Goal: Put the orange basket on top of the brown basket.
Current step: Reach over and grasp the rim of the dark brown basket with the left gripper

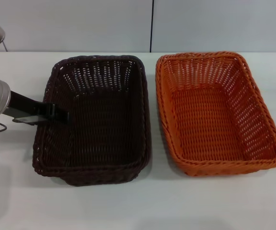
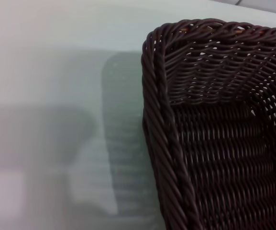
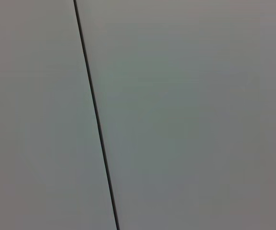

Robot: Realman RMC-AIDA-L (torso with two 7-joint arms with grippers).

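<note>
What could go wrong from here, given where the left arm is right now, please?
The left gripper is at the brown basket's left rim, not at the orange basket; it might shift or lift the wrong basket. The baskets sit side by side, nearly touching, so nudging one could shove the other.

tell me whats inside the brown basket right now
Nothing lies inside the brown basket; its woven floor shows bare. The left gripper reaches over its left rim. The table under it is covered.

Bright even light, soft shadows on the table [image 2: 56, 143], left wrist view slightly blurred
</note>
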